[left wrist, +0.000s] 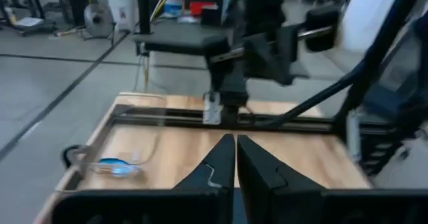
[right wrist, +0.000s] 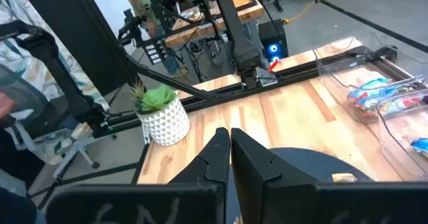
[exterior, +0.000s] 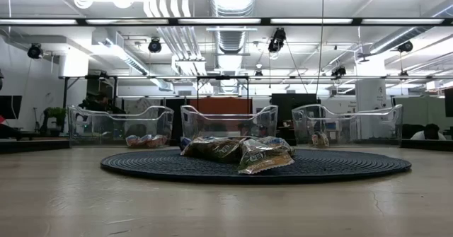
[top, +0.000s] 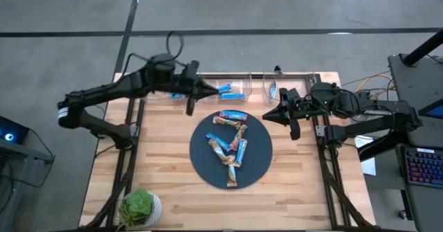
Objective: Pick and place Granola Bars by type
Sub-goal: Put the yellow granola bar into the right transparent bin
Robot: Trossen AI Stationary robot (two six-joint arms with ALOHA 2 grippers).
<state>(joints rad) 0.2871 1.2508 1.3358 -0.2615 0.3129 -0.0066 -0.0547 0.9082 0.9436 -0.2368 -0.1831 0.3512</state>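
Several granola bars [top: 230, 143] in blue and brown-tan wrappers lie in a loose heap on a large dark round disc [top: 208, 164] at the middle of the table; the low view shows the heap [exterior: 241, 152] from the side. More blue bars [top: 229, 92] lie in clear bins [top: 243, 86] along the far edge. My left gripper [top: 212, 92] hangs shut above the far edge by the bins, nothing between its fingers [left wrist: 235, 150]. My right gripper [top: 266, 118] hangs shut beyond the disc's far right rim, also holding nothing [right wrist: 229, 142].
A potted green plant [top: 141, 206] in a white pot stands at the near left corner, seen too in the right wrist view [right wrist: 160, 112]. Three clear bins [exterior: 228, 124] line the far edge. Bare wood lies left and right of the disc.
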